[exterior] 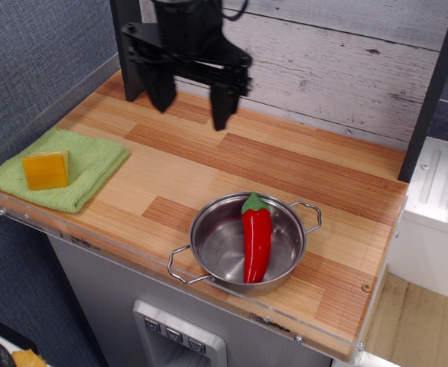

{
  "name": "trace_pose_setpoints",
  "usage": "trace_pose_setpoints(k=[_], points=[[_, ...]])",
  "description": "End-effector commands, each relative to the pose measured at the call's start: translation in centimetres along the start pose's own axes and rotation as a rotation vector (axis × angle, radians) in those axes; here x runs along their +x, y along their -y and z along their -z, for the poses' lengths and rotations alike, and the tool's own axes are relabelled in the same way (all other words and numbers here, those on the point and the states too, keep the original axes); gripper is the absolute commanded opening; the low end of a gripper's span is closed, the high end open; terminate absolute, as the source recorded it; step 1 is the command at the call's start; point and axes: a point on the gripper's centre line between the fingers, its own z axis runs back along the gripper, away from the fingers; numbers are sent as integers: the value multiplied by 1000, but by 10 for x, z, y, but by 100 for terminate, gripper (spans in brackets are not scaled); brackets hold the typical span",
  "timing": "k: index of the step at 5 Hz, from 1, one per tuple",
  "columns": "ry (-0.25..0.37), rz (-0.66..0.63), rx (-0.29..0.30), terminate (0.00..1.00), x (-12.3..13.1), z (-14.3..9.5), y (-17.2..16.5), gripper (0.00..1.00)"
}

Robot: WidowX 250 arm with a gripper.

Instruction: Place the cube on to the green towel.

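Note:
The cube (46,170), a small yellow-orange block, rests on the light green towel (86,166) at the left end of the wooden counter. My gripper (192,107) is black, open and empty. It hangs above the back of the counter, well to the right of the towel and apart from the cube.
A steel pot (216,246) with two handles stands near the front edge, with a red pepper (256,237) lying in it. A grey plank wall (323,61) backs the counter. A dark post (129,46) stands at the back left. A clear strip runs along the counter's front edge.

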Motion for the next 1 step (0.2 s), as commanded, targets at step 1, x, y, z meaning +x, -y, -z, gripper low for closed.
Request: trace_pose_setpoints(k=[1], points=[[36,201,-16,100,-18,-26,18,100]])
